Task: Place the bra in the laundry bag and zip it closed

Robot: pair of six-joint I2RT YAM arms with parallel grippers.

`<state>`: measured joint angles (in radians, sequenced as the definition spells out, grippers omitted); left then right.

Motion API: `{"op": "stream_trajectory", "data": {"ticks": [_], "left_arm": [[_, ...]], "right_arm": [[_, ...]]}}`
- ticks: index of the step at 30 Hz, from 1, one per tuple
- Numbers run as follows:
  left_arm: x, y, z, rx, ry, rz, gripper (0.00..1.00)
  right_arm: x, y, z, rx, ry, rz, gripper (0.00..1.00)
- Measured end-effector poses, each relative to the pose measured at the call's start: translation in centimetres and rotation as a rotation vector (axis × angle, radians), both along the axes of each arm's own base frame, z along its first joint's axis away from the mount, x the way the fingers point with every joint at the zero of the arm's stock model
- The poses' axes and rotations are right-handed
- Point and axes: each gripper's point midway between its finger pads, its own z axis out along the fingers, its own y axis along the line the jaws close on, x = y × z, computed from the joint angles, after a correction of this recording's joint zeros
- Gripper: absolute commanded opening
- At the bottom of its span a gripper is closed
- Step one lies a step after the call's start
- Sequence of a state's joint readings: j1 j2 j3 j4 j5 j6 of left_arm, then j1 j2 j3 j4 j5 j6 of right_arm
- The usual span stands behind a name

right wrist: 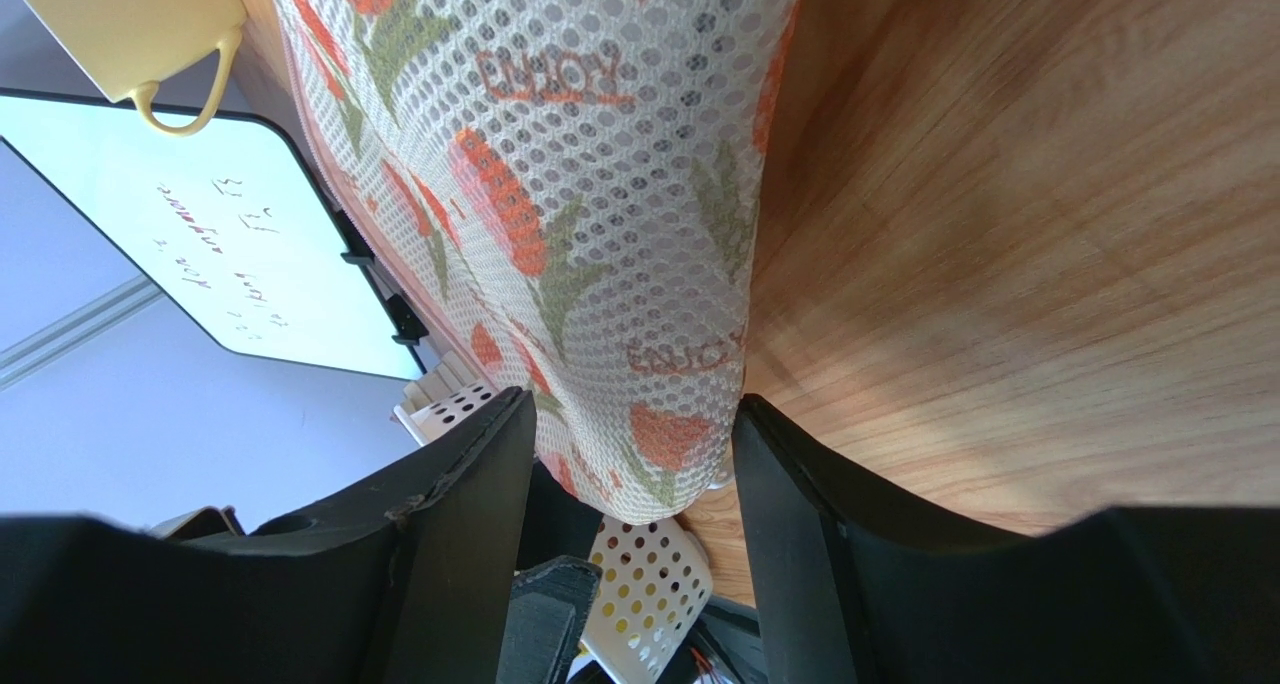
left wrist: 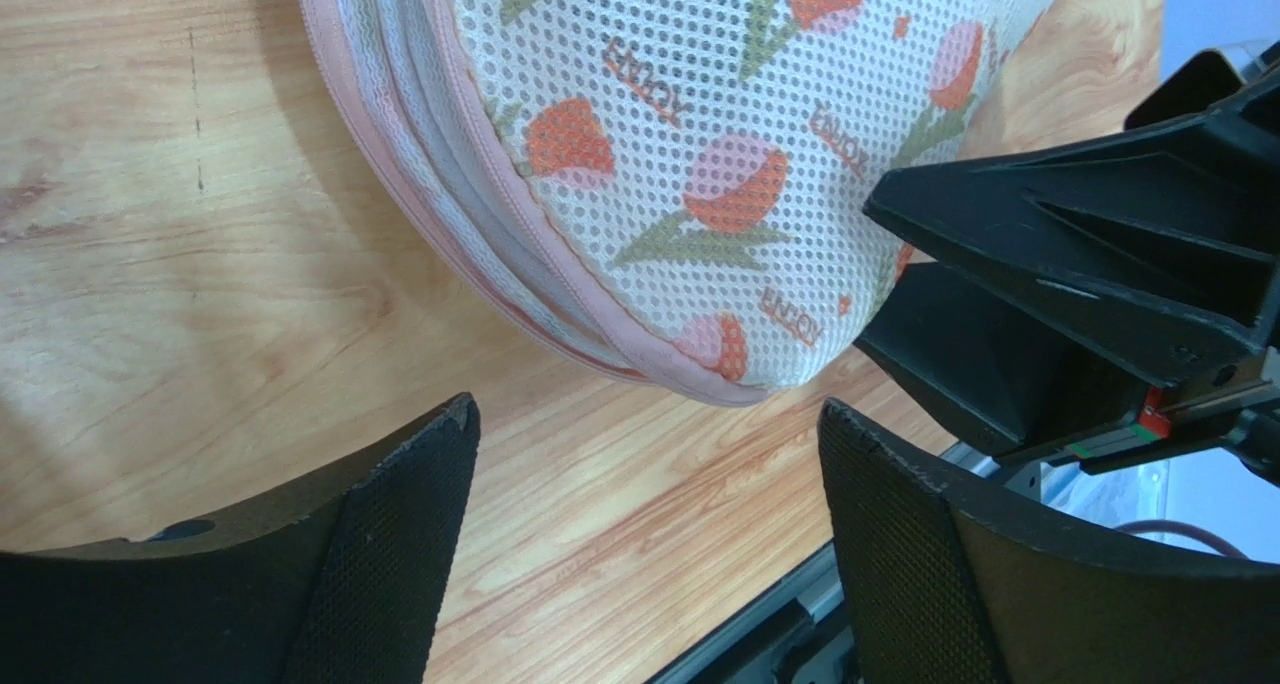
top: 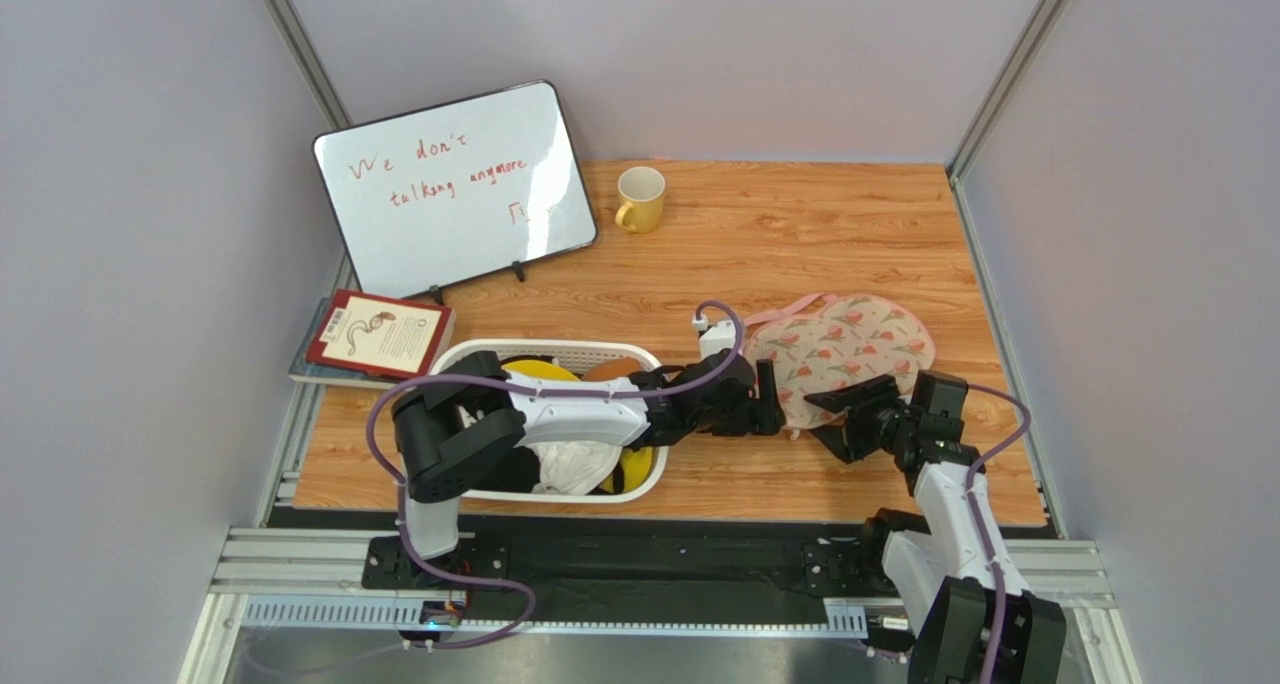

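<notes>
We see the laundry bag (top: 849, 339), long axis parallel to the worktop's (top: 902, 212) near edge, between the right gripper's open jaws; left gripper (left wrist: 646, 414) agape beside it.

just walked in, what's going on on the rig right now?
The right gripper is open around the near edge of the laundry bag, which lies on the wooden table. The left gripper hovers open just short of the bag's pink zip edge, holding nothing. No bra is in sight. The bag looks bulged, but its contents are hidden, and I cannot tell whether the zip is fully closed. The white basket on the left holds other clothes.
</notes>
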<state>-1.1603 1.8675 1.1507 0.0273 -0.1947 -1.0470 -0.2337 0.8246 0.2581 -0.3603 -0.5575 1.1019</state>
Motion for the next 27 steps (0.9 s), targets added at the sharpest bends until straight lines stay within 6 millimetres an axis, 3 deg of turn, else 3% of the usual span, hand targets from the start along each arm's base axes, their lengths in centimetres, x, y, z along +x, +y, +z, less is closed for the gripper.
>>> {"op": "stream_trajectory", "data": {"ticks": [7,16,27], "left_arm": [[1.3,-0.2,-1.2,-0.006,0.032,0.004,0.63],[3.1,-0.2,-1.4,-0.022,0.035,-0.007,0.03],[4.4,-0.6,0.1,-0.077,0.062,-0.036,0.0]], "right_arm": [[-0.1,0.0,-0.2,0.0,0.009,0.003,0.57],[-0.2,0.0,-0.5,-0.008,0.013,0.015,0.58],[-0.2,-0.6,-1.6,-0.048,0.017,0.056,0.7]]}}
